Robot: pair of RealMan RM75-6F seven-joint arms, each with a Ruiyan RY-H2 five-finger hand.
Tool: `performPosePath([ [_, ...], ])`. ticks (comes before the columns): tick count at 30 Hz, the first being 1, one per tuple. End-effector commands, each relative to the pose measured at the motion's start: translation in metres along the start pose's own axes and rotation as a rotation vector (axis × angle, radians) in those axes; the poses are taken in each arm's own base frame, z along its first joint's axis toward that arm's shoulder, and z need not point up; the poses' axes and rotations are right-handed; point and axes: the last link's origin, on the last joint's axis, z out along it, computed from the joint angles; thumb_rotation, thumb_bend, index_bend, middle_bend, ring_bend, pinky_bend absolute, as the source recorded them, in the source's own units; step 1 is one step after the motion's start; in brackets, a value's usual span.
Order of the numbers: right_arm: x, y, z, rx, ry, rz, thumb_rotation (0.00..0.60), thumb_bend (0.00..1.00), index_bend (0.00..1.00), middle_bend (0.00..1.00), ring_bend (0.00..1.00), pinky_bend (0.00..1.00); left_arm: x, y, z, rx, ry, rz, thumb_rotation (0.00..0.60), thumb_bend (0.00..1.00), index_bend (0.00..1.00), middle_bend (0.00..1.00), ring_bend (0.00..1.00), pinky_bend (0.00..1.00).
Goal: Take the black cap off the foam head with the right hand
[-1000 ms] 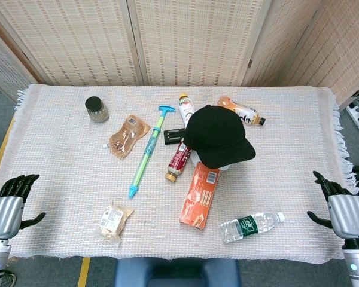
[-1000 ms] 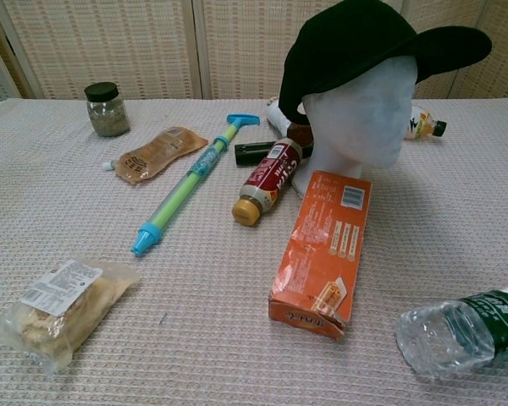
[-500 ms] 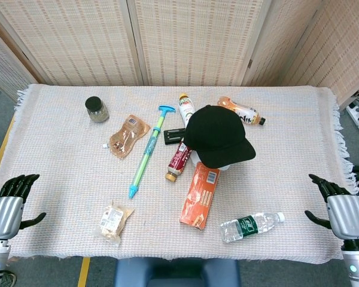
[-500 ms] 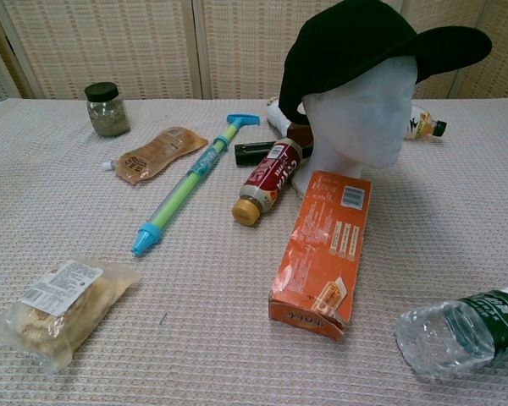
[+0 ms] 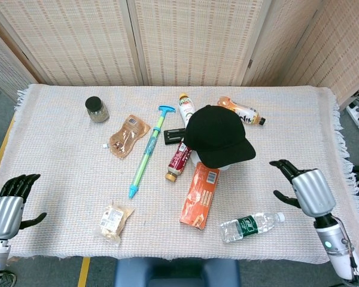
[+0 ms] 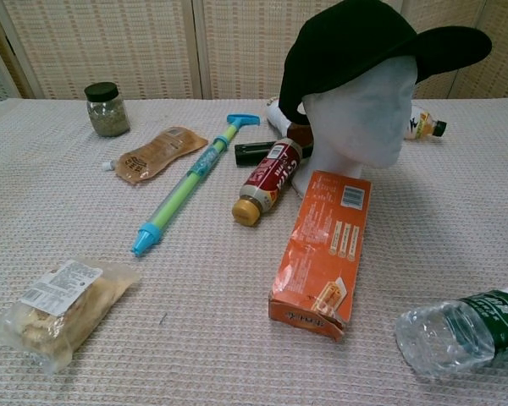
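The right hand [image 5: 306, 190] has come in over the bench [image 5: 60, 149] from its near right corner and now hovers to the right of the foam head [image 6: 360, 114], well apart from it. Its fingers are spread wide and it holds nothing. A second ago it sat out past the bench edge, so this is the start of the reach, in my judgement. The chest view does not show it yet.

The cap [image 5: 217, 136] is untouched. It sits fully on the head, brim pointing toward the right hand's side and slightly toward the robot. From the head view the cap hides nearly all of the head, so how snugly it sits is hard to tell.

The left hand [image 5: 6, 208] has not moved. It rests off the near left corner, far from the head, open and empty.

Just in front of the head lies an orange box [image 5: 200, 196], and nearer the robot, right of the box, a water bottle [image 5: 251, 226] lies almost under the right hand's path. The hand is already high enough to clear it on the way to the brim.
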Motion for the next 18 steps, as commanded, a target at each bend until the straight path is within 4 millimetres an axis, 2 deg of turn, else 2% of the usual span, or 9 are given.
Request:
performPosePath([
  [1,0.004,-0.006,0.009,0.030,0.009,-0.006,0.600,0.00,0.26,0.35,0.82,0.95,0.000,0.000,0.000,0.001,-0.001,0.000,0.600,0.03,0.16,0.19,0.15,0.16],
  [4,0.008,-0.012,0.021,0.054,0.019,0.000,0.600,0.00,0.25,0.35,0.83,0.96,0.001,0.000,-0.001,0.004,-0.001,0.002,0.600,0.03,0.16,0.19,0.15,0.16],
  [5,0.009,-0.017,0.033,0.080,0.016,0.000,0.600,0.00,0.25,0.35,0.83,0.97,0.001,0.000,-0.002,0.005,-0.002,0.003,0.600,0.03,0.16,0.19,0.15,0.16],
  [8,0.006,-0.027,0.050,0.107,-0.002,-0.001,0.600,0.01,0.22,0.34,0.83,0.97,0.002,0.001,-0.001,0.002,0.000,0.001,0.600,0.03,0.16,0.19,0.15,0.16],
  [18,-0.005,-0.048,0.085,0.173,-0.033,-0.013,0.600,0.12,0.21,0.32,0.83,0.97,0.001,0.000,-0.002,0.006,-0.002,-0.004,0.600,0.03,0.16,0.19,0.15,0.16],
])
